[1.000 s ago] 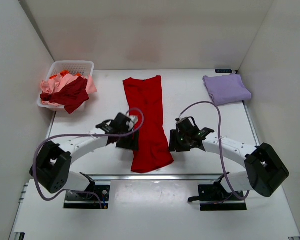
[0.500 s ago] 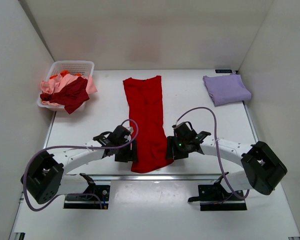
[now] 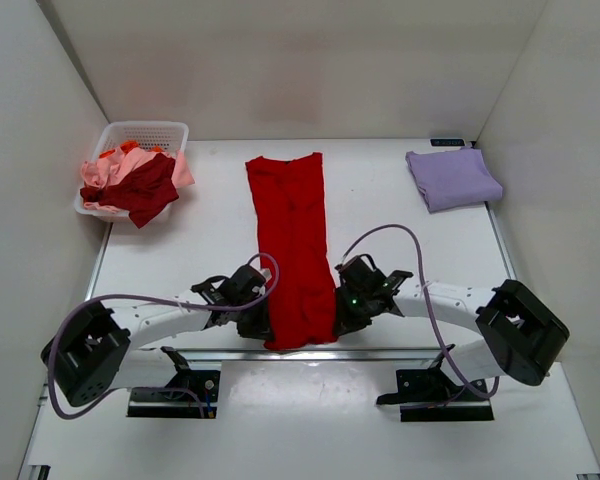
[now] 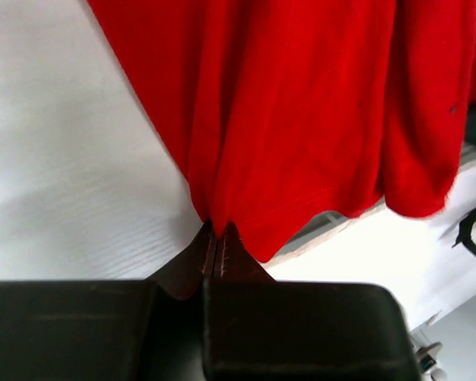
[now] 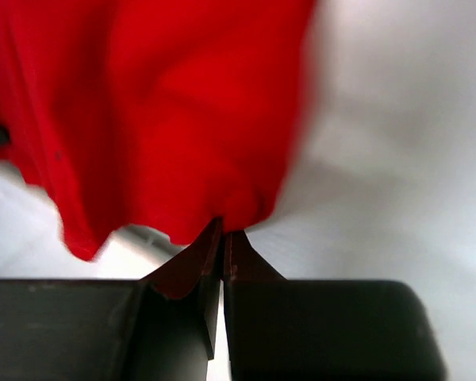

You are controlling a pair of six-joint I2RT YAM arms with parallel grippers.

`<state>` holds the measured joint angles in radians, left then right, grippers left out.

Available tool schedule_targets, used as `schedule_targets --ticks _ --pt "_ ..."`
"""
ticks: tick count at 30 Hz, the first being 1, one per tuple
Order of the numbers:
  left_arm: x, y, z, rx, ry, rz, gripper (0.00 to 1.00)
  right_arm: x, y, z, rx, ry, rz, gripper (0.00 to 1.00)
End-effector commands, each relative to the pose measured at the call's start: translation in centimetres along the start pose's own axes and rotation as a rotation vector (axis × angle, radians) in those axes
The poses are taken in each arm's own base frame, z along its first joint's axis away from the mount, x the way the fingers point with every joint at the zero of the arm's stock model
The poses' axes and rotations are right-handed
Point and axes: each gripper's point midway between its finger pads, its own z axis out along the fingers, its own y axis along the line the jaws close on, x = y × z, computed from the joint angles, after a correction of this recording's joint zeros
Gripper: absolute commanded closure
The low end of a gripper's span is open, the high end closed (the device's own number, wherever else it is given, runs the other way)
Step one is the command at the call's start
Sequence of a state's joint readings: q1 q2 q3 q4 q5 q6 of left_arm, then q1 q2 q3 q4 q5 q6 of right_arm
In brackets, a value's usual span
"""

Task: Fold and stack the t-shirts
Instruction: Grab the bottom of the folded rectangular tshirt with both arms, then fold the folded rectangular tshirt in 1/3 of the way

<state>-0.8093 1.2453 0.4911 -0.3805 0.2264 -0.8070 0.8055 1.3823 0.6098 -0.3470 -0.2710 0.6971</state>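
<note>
A bright red t-shirt (image 3: 293,240) lies folded into a long narrow strip down the middle of the table, its near end at the table's front edge. My left gripper (image 3: 263,327) is shut on the near left corner of that red cloth (image 4: 301,119), the cloth pinched between its fingertips (image 4: 209,238). At the near right corner my right gripper (image 3: 338,318) is shut on the red t-shirt (image 5: 166,111) too, its fingertips (image 5: 236,242) pressed together on the hem. A lavender t-shirt (image 3: 453,178) lies folded at the back right.
A white basket (image 3: 170,131) at the back left holds several crumpled t-shirts in pink, orange and dark red (image 3: 138,185). White walls close in the table on three sides. The table's front edge (image 3: 380,352) runs just on the near side of both grippers.
Both arms slid toward me along the sides of the red t-shirt to its near corners. Both grippers, open before, have closed on the cloth.
</note>
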Motion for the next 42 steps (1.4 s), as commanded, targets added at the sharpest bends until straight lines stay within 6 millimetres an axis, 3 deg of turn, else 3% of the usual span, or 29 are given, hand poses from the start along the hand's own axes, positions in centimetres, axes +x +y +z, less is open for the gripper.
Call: schedule_targets --ticks 1,3,6,8,11,12,14,15,16,22,27,38,41,42 --pt "1.8 -0.1 -0.6 0.024 0.055 0.008 1.00 2.5 1.6 -0.4 -0.022 0.082 -0.036 1.00" --pt "2.6 0.3 -0.8 0.020 0.078 -0.002 1.00 3.5 2.3 -0.5 -0.035 0.121 -0.046 0.99" --pt "1.9 0.0 -2.0 0.036 0.059 -0.016 1.00 4.0 2.9 -0.9 -0.027 0.148 -0.070 0.99" --pt "0.0 -0.5 -3.3 0.059 0.015 -0.018 1.00 2.9 3.7 -1.8 -0.035 0.137 -0.076 1.00" --pt "-4.6 -2.1 -5.5 0.101 -0.075 -0.010 1.00 0.1 4.9 -3.5 -0.066 0.076 -0.105 1.00" --pt "-5.3 -1.5 -5.7 0.084 -0.075 -0.025 1.00 -1.4 4.7 -3.9 -0.064 0.046 -0.091 1.00" --pt "-8.0 -2.3 -6.7 0.095 -0.113 -0.002 1.00 -3.8 5.1 -5.2 -0.076 0.009 -0.086 1.00" --pt "-8.5 -1.5 -6.3 0.071 -0.103 -0.011 1.00 -4.9 4.7 -5.4 -0.080 -0.007 -0.081 1.00" --pt "-10.2 -1.9 -7.0 0.085 -0.137 -0.019 1.00 -6.7 4.6 -6.1 -0.093 -0.045 -0.074 1.00" --pt "-15.1 -1.5 -6.6 0.084 -0.165 -0.040 1.00 -12.9 3.8 -7.1 -0.110 -0.106 -0.079 1.00" --pt "-18.6 -0.6 -6.4 0.069 -0.193 -0.066 1.00 -17.5 3.7 -6.6 -0.087 -0.140 -0.111 1.00" --pt "-24.9 1.8 -5.1 0.054 -0.234 -0.139 1.00 -23.8 1.1 -4.8 -0.042 -0.146 -0.124 1.00" --pt "-27.2 1.5 -4.6 0.082 -0.250 -0.154 0.93 -25.6 -0.1 -3.9 -0.017 -0.146 -0.112 1.00" --pt "-28.5 1.4 -4.9 0.094 -0.275 -0.154 0.89 -27.2 -0.4 -4.6 -0.016 -0.188 -0.099 1.00"
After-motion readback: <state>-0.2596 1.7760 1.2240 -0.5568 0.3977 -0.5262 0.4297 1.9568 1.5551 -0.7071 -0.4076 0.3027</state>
